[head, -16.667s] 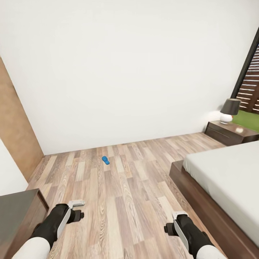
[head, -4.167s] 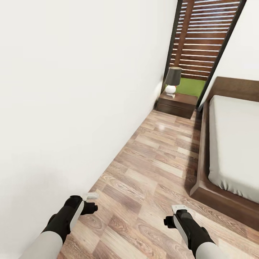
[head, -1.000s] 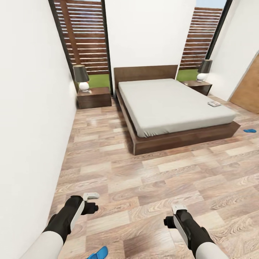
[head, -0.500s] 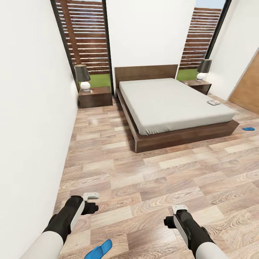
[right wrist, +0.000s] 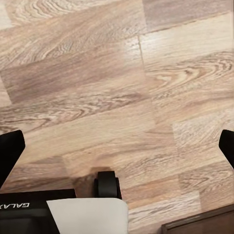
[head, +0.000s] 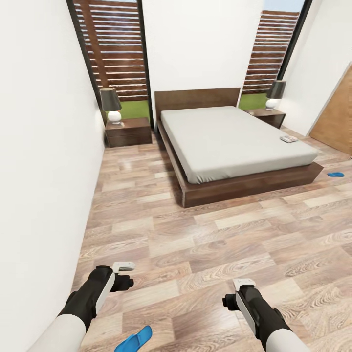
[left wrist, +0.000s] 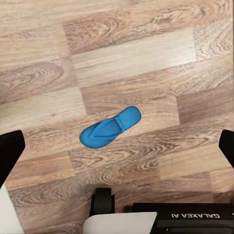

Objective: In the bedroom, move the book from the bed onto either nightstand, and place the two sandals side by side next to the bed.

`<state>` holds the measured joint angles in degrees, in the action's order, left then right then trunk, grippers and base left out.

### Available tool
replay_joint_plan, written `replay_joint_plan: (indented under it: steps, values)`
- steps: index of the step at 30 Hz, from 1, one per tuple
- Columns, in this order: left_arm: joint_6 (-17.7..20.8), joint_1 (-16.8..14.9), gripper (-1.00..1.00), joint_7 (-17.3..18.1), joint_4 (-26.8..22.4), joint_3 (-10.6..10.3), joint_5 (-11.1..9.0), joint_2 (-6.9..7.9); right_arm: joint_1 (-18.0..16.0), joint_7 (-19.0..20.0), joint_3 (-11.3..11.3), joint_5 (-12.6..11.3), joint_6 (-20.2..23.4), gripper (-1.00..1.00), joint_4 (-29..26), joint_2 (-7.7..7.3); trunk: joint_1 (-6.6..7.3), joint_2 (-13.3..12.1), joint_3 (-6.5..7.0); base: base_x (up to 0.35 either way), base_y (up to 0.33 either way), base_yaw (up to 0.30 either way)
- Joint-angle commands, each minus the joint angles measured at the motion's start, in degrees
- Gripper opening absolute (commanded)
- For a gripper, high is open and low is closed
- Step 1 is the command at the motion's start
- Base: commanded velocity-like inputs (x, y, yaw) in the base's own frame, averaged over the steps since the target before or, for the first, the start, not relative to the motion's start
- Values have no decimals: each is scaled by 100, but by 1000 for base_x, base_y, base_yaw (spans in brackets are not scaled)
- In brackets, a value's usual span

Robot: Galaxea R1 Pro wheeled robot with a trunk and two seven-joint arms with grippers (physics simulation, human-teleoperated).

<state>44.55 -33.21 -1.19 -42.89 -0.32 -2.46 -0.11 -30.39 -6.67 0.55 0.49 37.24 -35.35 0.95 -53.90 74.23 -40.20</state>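
Observation:
The bed (head: 234, 142), a grey mattress on a dark-brown frame, stands ahead at mid-room. A small thin book (head: 288, 139) lies near the mattress's right edge. Dark-brown nightstands flank the headboard, one on the left (head: 128, 132) and one on the right (head: 267, 117). One blue sandal (head: 134, 338) lies on the floor just below my left arm, seen flat in the left wrist view (left wrist: 109, 128). The other sandal (head: 335, 174) lies on the floor right of the bed's foot. My left gripper (head: 123, 267) and right gripper (head: 243, 282) hover open and empty over the wood floor.
A white wall (head: 44, 161) runs close along my left. Each nightstand carries a dark-shaded lamp (head: 111, 103). A wooden door (head: 340, 117) is at the far right. Bare plank floor (head: 195, 244) lies between me and the bed.
The whole view has shifted slightly, so the camera moved. The near sandal shows about the same at the picture's bottom edge. Both arms keep the same pose.

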Motion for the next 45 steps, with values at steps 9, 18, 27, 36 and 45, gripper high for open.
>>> replay_joint_plan:
  steps: [9,18,27,36,45]
  values:
    - [27,-1,100,-12,-8,7,-32,2,-2,-19,6,4,29,100,-7,1,0,3,-5,0,0,-207]
    - [27,-1,100,-12,-8,6,-35,2,-2,-19,6,4,29,100,-7,1,0,3,-5,0,0,-21]
    - [27,-1,100,-9,-8,6,-35,2,-2,-19,6,4,29,100,-7,1,0,3,-5,0,0,-137]
    - [27,-1,100,-4,-8,6,-35,11,-2,-21,6,9,29,100,-7,1,0,3,-5,0,0,-65]
    - [27,-1,100,-4,-8,6,-37,27,-2,-22,6,17,27,100,-7,1,0,3,-5,0,0,-239]
